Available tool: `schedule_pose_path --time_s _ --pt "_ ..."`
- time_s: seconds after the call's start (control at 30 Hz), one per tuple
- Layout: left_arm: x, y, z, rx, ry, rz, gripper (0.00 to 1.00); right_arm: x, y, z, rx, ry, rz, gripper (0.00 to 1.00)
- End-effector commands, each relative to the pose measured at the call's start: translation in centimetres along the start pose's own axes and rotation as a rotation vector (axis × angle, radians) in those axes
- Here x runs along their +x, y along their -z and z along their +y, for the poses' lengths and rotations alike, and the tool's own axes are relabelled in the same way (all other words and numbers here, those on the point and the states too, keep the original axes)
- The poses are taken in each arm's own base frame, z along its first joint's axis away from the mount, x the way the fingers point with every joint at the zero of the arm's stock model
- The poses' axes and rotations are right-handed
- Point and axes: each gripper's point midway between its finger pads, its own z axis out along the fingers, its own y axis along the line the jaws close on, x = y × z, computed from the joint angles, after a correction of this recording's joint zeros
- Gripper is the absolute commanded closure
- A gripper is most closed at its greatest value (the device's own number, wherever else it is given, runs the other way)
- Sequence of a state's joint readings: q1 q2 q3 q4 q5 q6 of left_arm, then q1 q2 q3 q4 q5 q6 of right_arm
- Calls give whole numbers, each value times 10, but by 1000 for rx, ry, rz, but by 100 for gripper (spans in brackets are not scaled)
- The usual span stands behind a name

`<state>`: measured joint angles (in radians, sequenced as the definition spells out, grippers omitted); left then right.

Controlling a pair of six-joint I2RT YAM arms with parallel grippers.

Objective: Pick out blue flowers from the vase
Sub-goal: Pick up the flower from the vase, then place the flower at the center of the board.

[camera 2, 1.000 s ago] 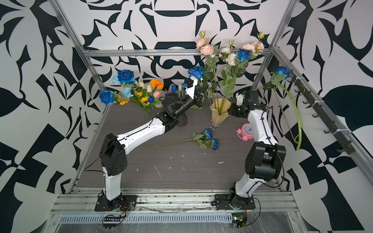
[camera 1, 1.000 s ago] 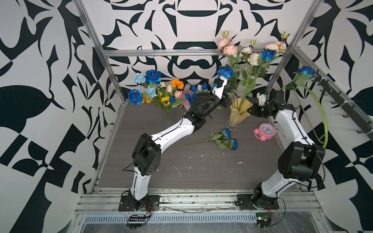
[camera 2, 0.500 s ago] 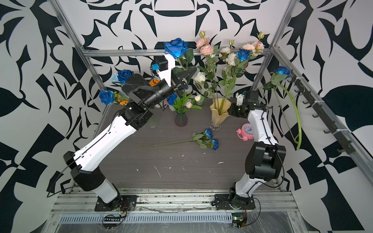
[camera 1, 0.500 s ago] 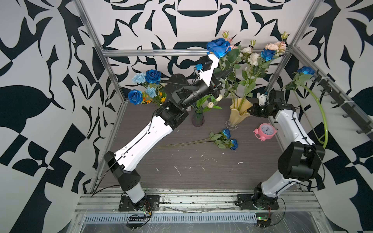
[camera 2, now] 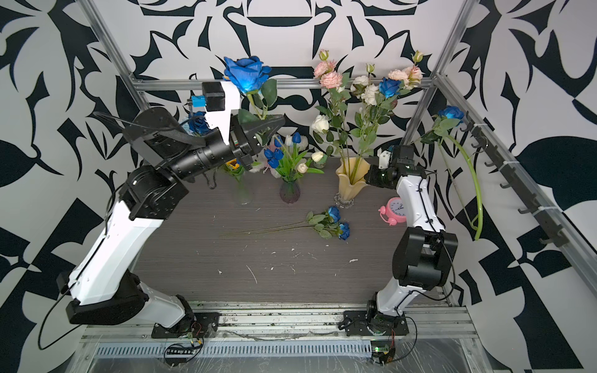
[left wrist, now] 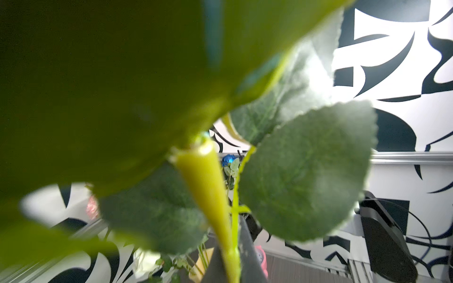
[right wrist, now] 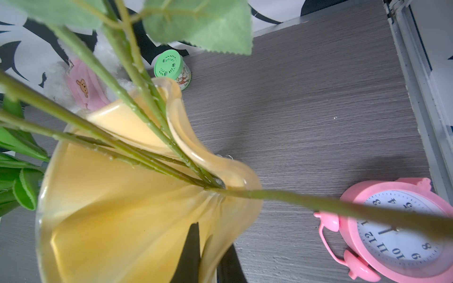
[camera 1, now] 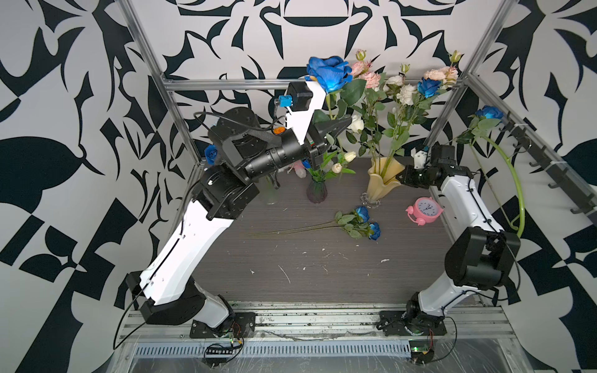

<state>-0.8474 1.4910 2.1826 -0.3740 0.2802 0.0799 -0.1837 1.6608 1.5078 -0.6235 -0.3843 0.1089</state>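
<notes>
Above the dark wood-grain bench (camera 1: 323,274), the left gripper (camera 1: 336,125), clamped on the stem of a large deep-blue rose (camera 1: 328,72), has lifted it high and away from the yellow fluted vase (camera 1: 384,181), whose rim the right gripper (camera 1: 402,176) pinches, so the rose looks ready to be laid down.

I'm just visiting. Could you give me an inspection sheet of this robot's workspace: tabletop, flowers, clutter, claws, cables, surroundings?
Surface: grey wood-grain table, dotted with white flecks.
Job's things: one blue rose held high; two blue roses lying on the table; another blue rose in the yellow vase.
Clutter: pink alarm clock, small tulip vase, green tin.
Grippers: left claw shut on the held rose's stem; right claw shut on the vase's rim.
Cables: black cable looping from the left arm's base.
Surroundings: black-and-white patterned walls, metal frame.
</notes>
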Motion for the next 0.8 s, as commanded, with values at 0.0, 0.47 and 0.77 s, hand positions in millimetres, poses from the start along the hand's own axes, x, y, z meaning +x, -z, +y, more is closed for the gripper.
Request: schedule_pose_path --time_s 0.0,0.47,0.77 --pt "35 24 -2 -35 4 219 100 -11 12 6 -4 34 -49 100" --pt "226 48 50 -280 -239 889 100 -7 13 4 6 22 -34 100" --pt "347 15 42 -195 -295 1074 100 -6 14 3 14 21 -26 100"
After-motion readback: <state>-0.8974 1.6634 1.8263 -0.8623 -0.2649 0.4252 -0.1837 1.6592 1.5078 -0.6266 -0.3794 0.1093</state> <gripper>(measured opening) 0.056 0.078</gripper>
